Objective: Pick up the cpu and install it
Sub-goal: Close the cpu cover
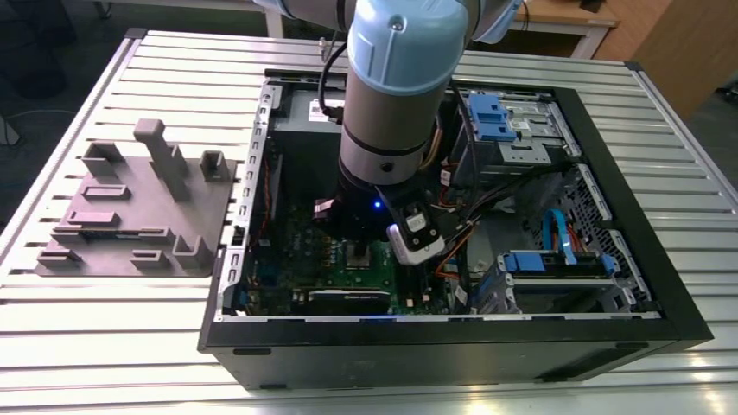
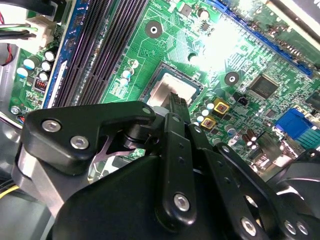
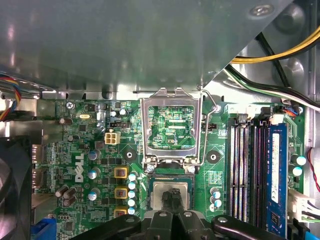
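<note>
Inside socket (image 3: pixel 170 196), cpu (image 3: pixel 162 192)

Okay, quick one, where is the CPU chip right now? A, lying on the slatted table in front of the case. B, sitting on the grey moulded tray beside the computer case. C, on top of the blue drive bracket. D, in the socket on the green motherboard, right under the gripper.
D: in both wrist views the cpu sits in the motherboard socket, directly below the gripper, with the hinged metal frame flipped open.

My exterior view looks down from high and well back over the open computer case (image 1: pixel 461 216). Both wrist views ride close above the green circuit board (image 3: pixel 90 150), facing down, and share its square socket (image 2: pixel 172 92).
</note>
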Controlling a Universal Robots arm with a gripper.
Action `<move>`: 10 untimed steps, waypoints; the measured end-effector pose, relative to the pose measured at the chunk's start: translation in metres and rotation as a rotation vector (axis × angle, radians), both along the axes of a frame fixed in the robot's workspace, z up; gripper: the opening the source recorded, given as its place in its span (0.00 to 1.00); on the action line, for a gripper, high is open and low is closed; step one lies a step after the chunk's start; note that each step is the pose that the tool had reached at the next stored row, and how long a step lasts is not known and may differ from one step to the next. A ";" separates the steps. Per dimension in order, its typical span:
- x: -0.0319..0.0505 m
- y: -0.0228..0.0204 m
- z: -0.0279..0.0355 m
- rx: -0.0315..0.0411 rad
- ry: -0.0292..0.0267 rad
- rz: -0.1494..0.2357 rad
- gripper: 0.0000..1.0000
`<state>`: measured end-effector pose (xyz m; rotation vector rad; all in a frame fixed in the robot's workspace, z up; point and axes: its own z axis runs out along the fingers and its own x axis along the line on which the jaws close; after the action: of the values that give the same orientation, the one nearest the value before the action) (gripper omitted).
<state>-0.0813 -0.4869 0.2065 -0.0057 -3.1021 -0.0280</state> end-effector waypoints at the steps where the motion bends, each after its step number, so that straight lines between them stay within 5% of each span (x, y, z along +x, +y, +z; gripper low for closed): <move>1: 0.0000 0.0000 0.0004 -0.0002 0.0001 0.000 0.10; 10: 0.0000 0.0000 0.0080 0.0002 -0.0001 0.000 0.10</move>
<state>-0.0813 -0.4868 0.2145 -0.0057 -3.1022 -0.0282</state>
